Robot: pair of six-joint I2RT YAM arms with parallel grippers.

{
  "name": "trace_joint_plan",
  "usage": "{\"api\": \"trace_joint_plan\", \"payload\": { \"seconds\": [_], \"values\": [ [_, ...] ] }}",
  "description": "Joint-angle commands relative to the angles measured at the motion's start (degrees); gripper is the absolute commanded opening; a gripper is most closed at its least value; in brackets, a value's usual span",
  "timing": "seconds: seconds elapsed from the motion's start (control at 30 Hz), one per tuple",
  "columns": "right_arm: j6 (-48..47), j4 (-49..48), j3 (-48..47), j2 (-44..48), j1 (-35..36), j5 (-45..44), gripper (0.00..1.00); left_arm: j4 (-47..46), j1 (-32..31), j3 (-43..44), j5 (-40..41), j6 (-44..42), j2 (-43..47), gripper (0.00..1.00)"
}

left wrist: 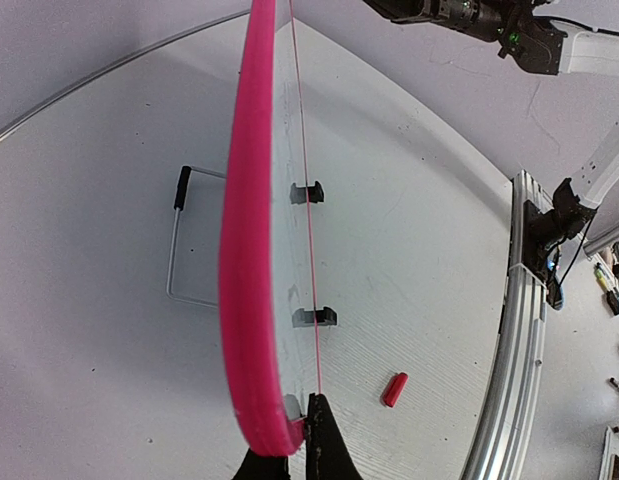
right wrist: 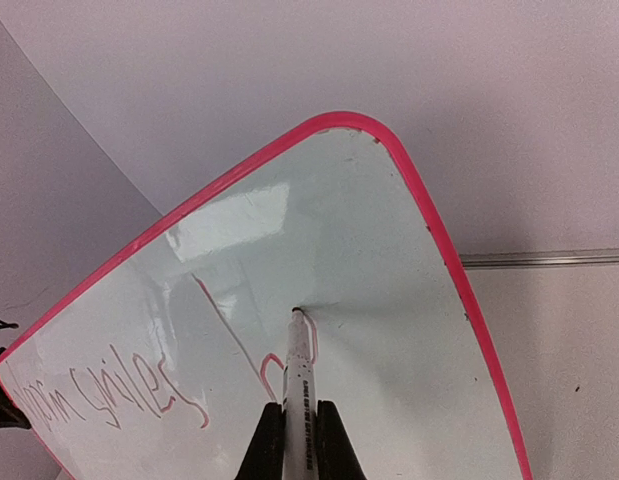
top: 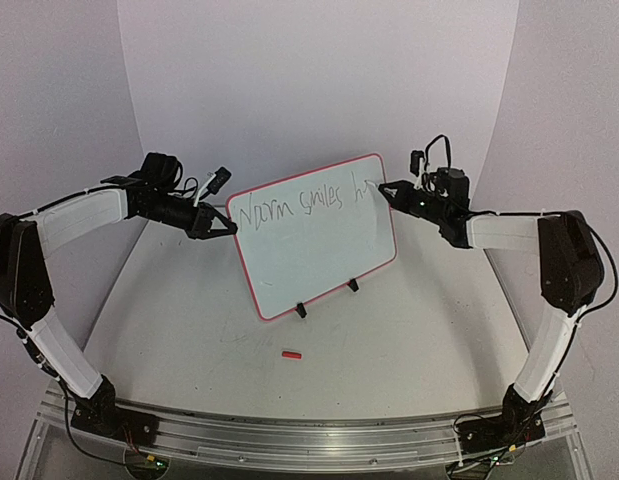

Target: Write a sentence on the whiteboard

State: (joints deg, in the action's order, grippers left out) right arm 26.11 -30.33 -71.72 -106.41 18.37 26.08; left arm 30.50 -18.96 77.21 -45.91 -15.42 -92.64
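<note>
Right wrist view: a marker (right wrist: 300,365) is clamped in the right gripper (right wrist: 300,415), tip touching the whiteboard (right wrist: 389,290), whose edge is pinched by the left gripper (left wrist: 295,435).

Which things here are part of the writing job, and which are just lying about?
In use: whiteboard; sentence; marker in the right claw; left claw gripping the whiteboard's edge.
Lying about: small red piece on the table, perhaps a cap; wire frame behind the whiteboard.
</note>
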Motion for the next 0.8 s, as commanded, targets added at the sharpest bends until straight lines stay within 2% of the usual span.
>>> {"api": "trace_joint_plan", "payload": {
  "seconds": [0.0,0.43,0.77],
  "values": [
    [-0.99,0.07,-2.22,-1.42,0.12,3.62,0.00,1.23,-0.64,-0.56,5.14,-5.70,-0.45,0.00],
    [-1.71,1.05,3.41,0.50,0.14,1.98,0.00,1.23,-0.64,-0.58,5.18,-5.69,-0.41,0.00],
    [-1.80,1.06,4.25,1.78,0.15,-1.63,0.00,1.21,-0.64,-0.66,5.22,-5.72,-0.26,0.00]
  ]
}}
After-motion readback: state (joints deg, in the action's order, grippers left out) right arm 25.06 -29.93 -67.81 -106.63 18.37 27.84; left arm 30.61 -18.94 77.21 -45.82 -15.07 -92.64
